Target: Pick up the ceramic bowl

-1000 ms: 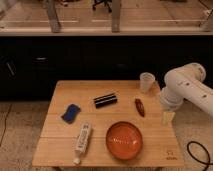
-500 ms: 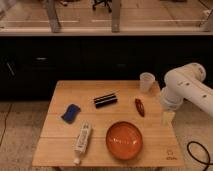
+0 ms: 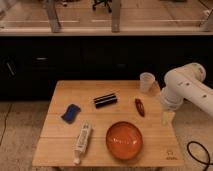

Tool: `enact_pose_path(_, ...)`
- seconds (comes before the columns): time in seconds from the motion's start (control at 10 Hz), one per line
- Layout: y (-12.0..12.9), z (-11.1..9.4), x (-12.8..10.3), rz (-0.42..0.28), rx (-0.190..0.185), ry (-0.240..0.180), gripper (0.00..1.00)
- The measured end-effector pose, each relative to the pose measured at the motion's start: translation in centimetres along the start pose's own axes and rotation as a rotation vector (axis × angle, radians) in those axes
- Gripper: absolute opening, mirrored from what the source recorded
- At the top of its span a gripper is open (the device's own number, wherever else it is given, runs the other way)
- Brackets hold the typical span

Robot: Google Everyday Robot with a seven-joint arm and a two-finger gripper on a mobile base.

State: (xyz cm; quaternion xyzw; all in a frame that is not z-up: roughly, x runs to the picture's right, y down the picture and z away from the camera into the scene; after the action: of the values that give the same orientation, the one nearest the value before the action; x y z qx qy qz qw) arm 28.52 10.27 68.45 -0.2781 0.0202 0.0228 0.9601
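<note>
One bowl [image 3: 124,140]: wide, round, shallow, glossy orange-red, upright on the front right part of the one wooden table [image 3: 64,91], near the front edge. Inside, only its own shiny orange surface on show. Largest of the six things on the tabletop, touching none of the others.

Just left of it, one white tube [image 3: 83,137], lying flat with one end toward the front edge. Farther left and farther back, one blue sponge [image 3: 71,113], flat. Behind the bowl, near the table's middle, one black bar-shaped packet [image 3: 105,100], lying at a slight slant. Right of that, one small dark red oblong thing [image 3: 139,107], too small to name. At the back right corner, one pale translucent cup [image 3: 146,81], upright; contents impossible to make out.

One gripper [image 3: 167,118], pale, hanging downward at the table's right edge, to the right of the dark red thing and behind and to the right of the bowl, apart from both. Open or closed: cannot tell. Above it, one bulky white arm [image 3: 186,87], curving in from the right and cut off by the right border.

On the floor at the lower right, one black cable [image 3: 199,151], partly cut off. Behind the table, a row of dark cabinets [image 3: 90,57] under a pale counter; beyond that, chair legs [image 3: 102,5], cut off at the top.
</note>
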Motion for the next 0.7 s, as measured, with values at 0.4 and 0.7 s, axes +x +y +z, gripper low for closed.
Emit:
enact_pose_path(0.4,0.1,0.0,0.0,-0.002,-0.001,0.002,0.80)
enact_pose_path(0.7,0.4,0.2,-2.9,-0.092,-0.010,0.022,0.80)
